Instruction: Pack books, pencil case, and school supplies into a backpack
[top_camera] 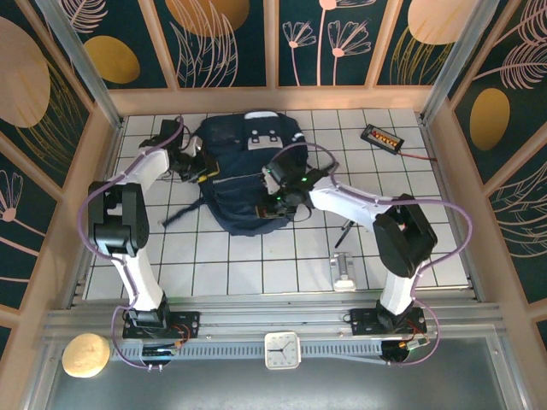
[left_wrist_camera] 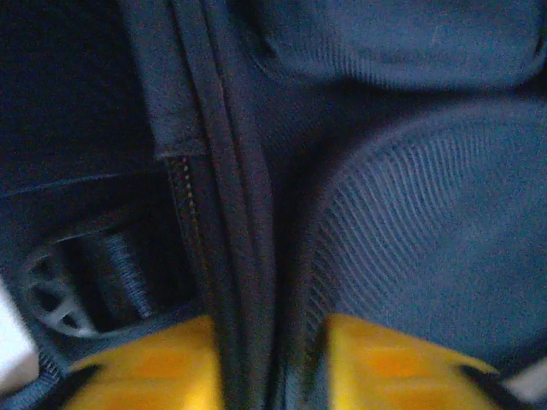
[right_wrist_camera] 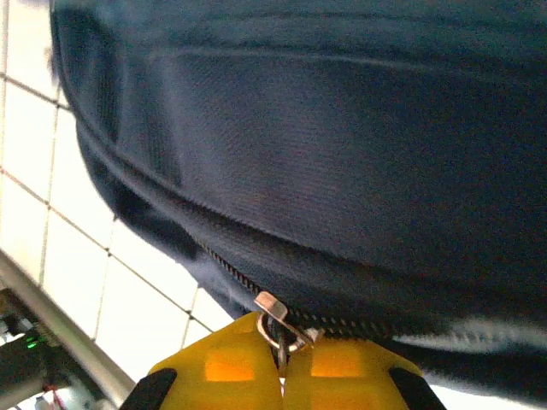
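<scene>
Navy-blue fabric backpack lies on white-tiled desk, nr middle of far edge. Left gripper part-open, bag seam betw yellow fingers. Right gripper pinched tight on small silver zip pull.

The table is covered in white square tiles with dark lines between them. Near its far right corner lies a small black gadget with a yellow and red label, and a thin red wire runs from it toward the right wall. A little silver metal piece lies near the front edge. In front of the table, a white square clock sits on a grey ledge, with a round tan ball far to its left. The dark walls show gold circles and pale leaves.
</scene>
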Tool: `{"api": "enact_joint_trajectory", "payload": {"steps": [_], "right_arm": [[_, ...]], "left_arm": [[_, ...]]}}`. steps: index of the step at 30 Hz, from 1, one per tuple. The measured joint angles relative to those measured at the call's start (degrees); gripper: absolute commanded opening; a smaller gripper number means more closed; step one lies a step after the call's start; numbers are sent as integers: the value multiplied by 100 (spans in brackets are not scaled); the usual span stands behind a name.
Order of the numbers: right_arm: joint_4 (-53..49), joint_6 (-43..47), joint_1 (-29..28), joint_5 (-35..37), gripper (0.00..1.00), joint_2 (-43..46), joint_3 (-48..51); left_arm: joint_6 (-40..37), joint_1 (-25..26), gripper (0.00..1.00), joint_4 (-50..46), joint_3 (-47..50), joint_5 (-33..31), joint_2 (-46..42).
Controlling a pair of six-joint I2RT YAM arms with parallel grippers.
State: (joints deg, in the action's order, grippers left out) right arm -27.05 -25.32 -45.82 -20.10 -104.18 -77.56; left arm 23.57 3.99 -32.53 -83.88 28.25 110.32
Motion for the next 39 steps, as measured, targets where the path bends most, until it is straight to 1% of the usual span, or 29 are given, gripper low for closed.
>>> {"api": "enact_joint_trajectory", "payload": {"steps": [1,2,4,8,10,12,15,17,21,23,24,25,27,28,31,32,35,39], "right_arm": [[4,-72,-76,-28,0,-98,-127],[9,-133,-129,-66,0,-214,-260],[9,-232,-153,-131,0,-439,-494],[-15,-310,-85,-258,0,-756,-822],[-35,-313,-68,-299,0,-811,-876],[-85,-308,-59,-341,0,-844,-940],[-188,-282,-50,-369,0,-863,-1045],[-221,-247,-39,-385,0,-863,-1095],[-256,-223,-28,-387,0,-863,-1121],[-275,-223,-28,-387,0,-863,-1121],[-278,-223,-28,-387,0,-863,-1121],[-278,-223,-28,-389,0,-863,-1121],[-278,-223,-28,-393,0,-863,-1121],[-278,-223,-31,-393,0,-863,-1121],[-278,-225,-31,-380,0,-863,-1117],[-278,-225,-31,-376,0,-863,-1117],[-302,-221,-37,-293,0,-863,-1078],[-341,-129,-28,-168,0,-769,-833]], "left_arm": [[20,-28,91,81,-17,-46,-22],[59,-59,99,98,7,-94,-101],[179,-111,99,214,299,-210,-409],[706,-223,99,503,1554,-175,-1563],[1233,-249,99,957,2262,50,-2116],[2033,-234,99,1718,3101,365,-2581],[2981,-125,99,2468,3853,599,-2780],[3491,31,99,2865,4065,625,-2778],[4389,424,99,3711,4378,494,-2852],[4776,538,99,4096,4625,348,-2933],[4962,575,94,4271,4758,280,-2964],[5095,603,88,4395,4852,225,-2970],[5309,651,67,4570,4975,83,-2970],[5372,669,53,4599,4996,22,-2964],[5477,721,22,4688,5038,-85,-2791],[5506,730,0,4750,5056,-107,-2697],[5512,761,0,4920,5066,-125,-2518],[5309,693,0,4868,5077,-138,-2562]]}}
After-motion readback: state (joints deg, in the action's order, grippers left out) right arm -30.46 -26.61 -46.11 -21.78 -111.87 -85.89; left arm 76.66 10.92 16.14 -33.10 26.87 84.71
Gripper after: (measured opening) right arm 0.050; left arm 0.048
